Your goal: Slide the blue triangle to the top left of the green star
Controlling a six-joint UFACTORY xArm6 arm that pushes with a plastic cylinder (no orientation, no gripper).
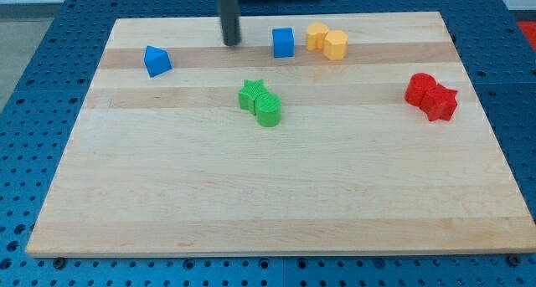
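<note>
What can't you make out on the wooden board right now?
- Dark rod: upper part cut off by the view's top; my tip shows, between blue triangle and blue cube.
- Touching green blocks: green star clear, its partner clearly a green cylinder.

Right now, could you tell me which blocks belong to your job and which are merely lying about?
Job: blue triangle; green star; my tip, between triangle and blue cube.
Lying about: blue cube; green cylinder; two yellow blocks; two red blocks.

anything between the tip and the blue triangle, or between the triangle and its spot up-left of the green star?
Nothing visible. My tip stands right of the blue triangle with bare board between; the stretch toward the green star is bare too.
</note>
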